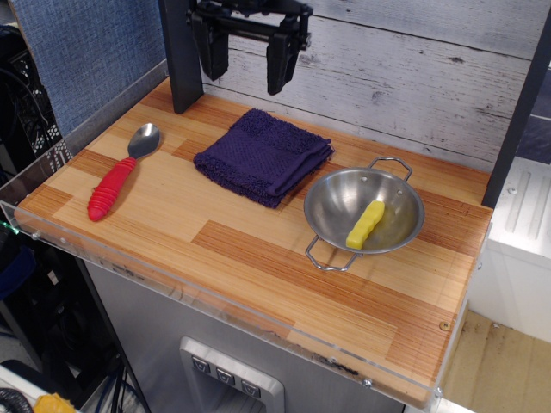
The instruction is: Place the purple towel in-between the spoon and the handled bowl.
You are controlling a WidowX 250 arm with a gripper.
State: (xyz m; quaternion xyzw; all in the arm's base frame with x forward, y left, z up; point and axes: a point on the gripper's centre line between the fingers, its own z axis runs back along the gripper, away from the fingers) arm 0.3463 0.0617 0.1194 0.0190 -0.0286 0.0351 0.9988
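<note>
Across the middle of the wooden table [258, 258] lies the purple towel [263, 156], folded and flat, with the spoon [122, 172] well apart to its left and the handled bowl [364, 211] just beside its right near corner, so the cloth already sits between the two. High at the far edge hangs the gripper [248, 62], its two dark fingers spread apart and holding nothing, above and slightly left of the towel's far side and clear of the cloth. Judging from this layout, the towel has not been moved yet, and the step in hand is to reach down for it: the arm would do best to come down over the cloth, the fingers kept wide, so no fingertip snags the nubby pile and drags a corner toward the bowl. A small nudge leftward would even out the gaps, since the towel is nearer the bowl than the spoon; the pinch should then take the folded layers together at a raised edge, not the flat centre. A yellow stick [365, 224] rests inside the bowl and needs no attention. No brand, label or readable writing shows on any item or on the table.
</note>
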